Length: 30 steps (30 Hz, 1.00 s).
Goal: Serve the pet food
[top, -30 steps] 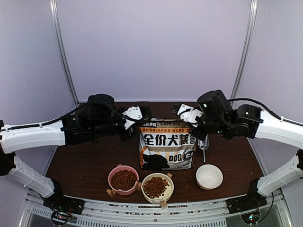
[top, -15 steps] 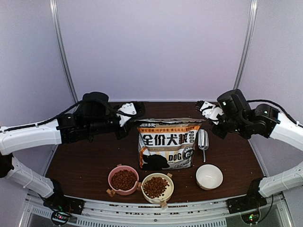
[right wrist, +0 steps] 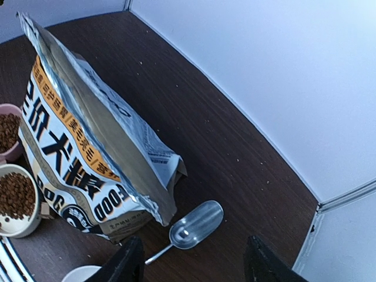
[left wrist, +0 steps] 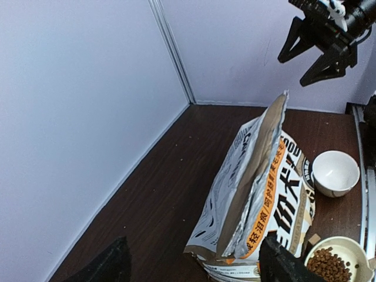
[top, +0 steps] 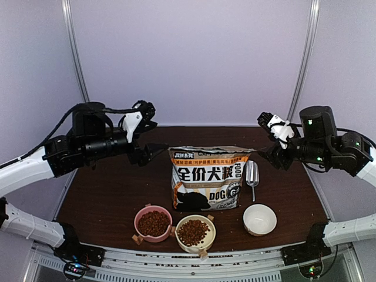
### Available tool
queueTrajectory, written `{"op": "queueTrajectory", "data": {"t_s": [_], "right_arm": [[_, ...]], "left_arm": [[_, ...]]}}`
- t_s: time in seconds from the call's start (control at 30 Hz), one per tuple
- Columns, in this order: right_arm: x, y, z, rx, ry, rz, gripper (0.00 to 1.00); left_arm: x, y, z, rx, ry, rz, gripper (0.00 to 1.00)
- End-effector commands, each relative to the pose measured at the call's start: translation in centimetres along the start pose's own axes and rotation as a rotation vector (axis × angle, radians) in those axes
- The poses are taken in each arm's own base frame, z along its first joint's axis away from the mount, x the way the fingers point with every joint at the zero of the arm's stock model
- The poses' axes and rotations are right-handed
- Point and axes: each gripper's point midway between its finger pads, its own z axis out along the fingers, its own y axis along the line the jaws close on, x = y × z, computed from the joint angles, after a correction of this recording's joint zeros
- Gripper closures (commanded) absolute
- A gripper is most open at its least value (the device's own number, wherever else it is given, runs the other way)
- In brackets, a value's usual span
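in the pink bowl (top: pixel 136 221), pet food (top: pixel 153 224)

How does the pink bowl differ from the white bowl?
The pink bowl holds a heap of pet food; the white bowl is empty. The pink bowl sits at the row's left end, the white bowl at its right end, by the scoop. Both stand upright before the bag.

White, orange and black printed bag (top: pixel 207 179): centre. Shiny metal scoop (top: pixel 252 174): 3 o'clock of it. Round pink plastic bowl (top: pixel 139 217) at 7 and round cream bowl (top: pixel 207 238) at 6, perhaps touching, each holding dark round kibble pellets (top: pixel 153 223). Round white bowl (top: pixel 259 219): 4.
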Motion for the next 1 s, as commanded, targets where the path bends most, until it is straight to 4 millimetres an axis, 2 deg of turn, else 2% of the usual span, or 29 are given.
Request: {"op": "queueTrajectory", "data": {"t_s": [0.0,0.07,0.17,0.27,0.33,0.43,0.57,0.7,0.77,0.83,0.93,0.97], "right_arm": [[-3.7,-0.2,-1.1,-0.047,-0.166,0.158,0.39],[-4.7,-0.7,-1.0,-0.038,-0.203,0.234,0.37],[-5.5,-1.8,-0.7,-0.015,-0.234,0.348,0.34],[-5.4,-3.5,0.1,0.035,-0.237,0.474,0.29],[-4.4,-4.8,0.8,0.086,-0.212,0.527,0.26],[-1.5,-7.6,2.0,0.195,-0.162,0.625,0.24],[3.2,-10.8,3.3,0.304,-0.134,0.725,0.23],[9.0,-13.9,3.8,0.430,-0.121,0.809,0.22],[11.3,-15.2,3.6,0.485,-0.143,0.844,0.22],[12.8,-16.0,2.9,0.547,-0.193,0.831,0.22],[15.4,-15.7,2.5,0.632,-0.243,0.787,0.22],[16.1,-15.6,2.5,0.654,-0.263,0.772,0.22]], "left_arm": [[-4.5,0.4,-2.7,0.013,-0.189,-0.156,0.16],[-5.1,1.2,-3.2,-0.011,-0.200,-0.206,0.10],[-4.7,3.7,-3.2,-0.092,-0.135,-0.295,0.09],[-2.7,6.6,-3.4,-0.189,-0.059,-0.381,0.08],[-0.8,8.6,-3.8,-0.268,-0.018,-0.429,0.07],[3.3,12.0,-5.1,-0.405,0.050,-0.514,0.03],[11.8,17.1,-8.3,-0.601,0.141,-0.681,0.02],[21.1,21.1,-13.9,-0.853,0.196,-0.837,0.02],[25.0,22.2,-17.2,-0.986,0.201,-0.885,0.02],[27.1,22.2,-19.8,-1.128,0.213,-0.856,0.02],[28.7,22.0,-23.4,-1.337,0.240,-0.759,0.02],[28.9,21.8,-23.9,-1.368,0.229,-0.726,0.02]]}}
